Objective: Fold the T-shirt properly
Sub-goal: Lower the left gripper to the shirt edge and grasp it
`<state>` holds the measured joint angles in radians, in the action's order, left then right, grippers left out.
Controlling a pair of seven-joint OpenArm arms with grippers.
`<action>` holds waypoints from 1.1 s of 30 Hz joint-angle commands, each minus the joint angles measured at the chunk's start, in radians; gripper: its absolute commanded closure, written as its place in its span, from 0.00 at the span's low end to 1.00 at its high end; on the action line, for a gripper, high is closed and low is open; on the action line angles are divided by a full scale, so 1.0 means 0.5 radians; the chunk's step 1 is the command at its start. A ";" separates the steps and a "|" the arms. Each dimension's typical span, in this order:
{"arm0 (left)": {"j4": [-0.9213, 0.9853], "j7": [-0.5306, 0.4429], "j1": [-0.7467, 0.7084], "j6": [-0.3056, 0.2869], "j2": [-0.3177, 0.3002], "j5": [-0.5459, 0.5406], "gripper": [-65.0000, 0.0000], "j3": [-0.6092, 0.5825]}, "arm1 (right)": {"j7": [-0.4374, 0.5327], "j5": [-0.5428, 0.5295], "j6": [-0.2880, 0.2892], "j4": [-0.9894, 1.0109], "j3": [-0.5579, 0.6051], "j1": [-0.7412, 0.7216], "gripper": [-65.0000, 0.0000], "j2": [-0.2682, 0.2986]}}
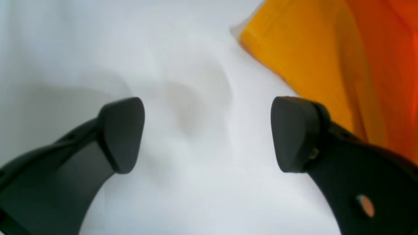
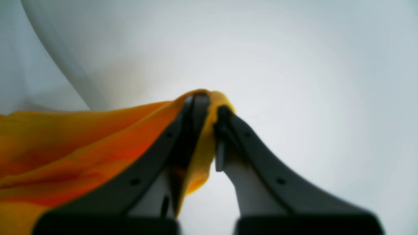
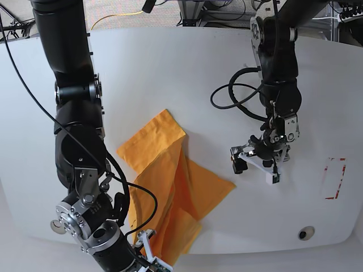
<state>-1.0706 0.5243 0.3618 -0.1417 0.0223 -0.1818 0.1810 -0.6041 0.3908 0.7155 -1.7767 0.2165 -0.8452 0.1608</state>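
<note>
Currently right gripper [image 2: 209,107] pinches 1 T-shirt [image 3: 170,181] edge, likely to drag a fold; left gripper [image 1: 207,133] hangs wide open, empty, just beside the T-shirt.

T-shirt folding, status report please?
Right gripper shut on the T-shirt. Left gripper open, empty, beside cloth. Shirt crumpled on table. Nothing in the way.

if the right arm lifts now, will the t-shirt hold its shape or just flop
Probably flop: the T-shirt already lies crumpled in soft overlapping folds on the table. In the right wrist view its edge bunches and droops between the shut right tool, so it looks thin and light. The rest would likely trail and drag.
</note>
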 commanded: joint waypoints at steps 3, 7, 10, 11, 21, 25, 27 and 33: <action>0.311 -0.191 0.186 -0.003 0.006 -0.022 0.13 -0.054 | 0.037 0.009 -0.035 -0.026 -0.014 -0.067 1.00 0.042; 0.470 -0.323 0.235 -0.003 0.070 -0.025 0.12 -0.051 | 0.037 0.009 -0.035 -0.026 -0.017 -0.067 1.00 0.051; 0.562 -0.403 0.241 -0.003 0.098 -0.015 0.13 -0.060 | 0.037 0.009 -0.035 -0.026 -0.017 -0.063 1.00 0.073; 0.584 -0.415 0.241 -0.003 0.116 -0.015 0.13 -0.060 | 0.037 0.009 -0.035 -0.026 -0.017 -0.063 1.00 0.073; 0.992 -0.756 0.334 0.006 0.270 -0.022 0.13 -0.060 | 0.037 0.009 -0.035 -0.026 -0.017 0.029 1.00 0.079; 1.191 -0.866 0.395 0.006 0.270 -0.025 0.13 -0.054 | 0.037 0.009 -0.035 -0.026 -0.017 0.053 1.00 0.079; 1.284 -0.931 0.423 0.006 0.270 -0.028 0.13 -0.051 | 0.037 0.009 -0.035 -0.026 -0.017 0.059 1.00 0.079; 1.422 -0.967 0.462 0.006 0.270 -0.236 0.14 -0.051 | 0.037 0.009 -0.035 -0.026 -0.017 0.090 1.00 0.097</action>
<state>-0.3843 -0.0662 0.6018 -0.1684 0.1516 -0.2565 0.1547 -0.6029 0.3893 0.7151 -1.7771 0.2150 -0.7677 0.1974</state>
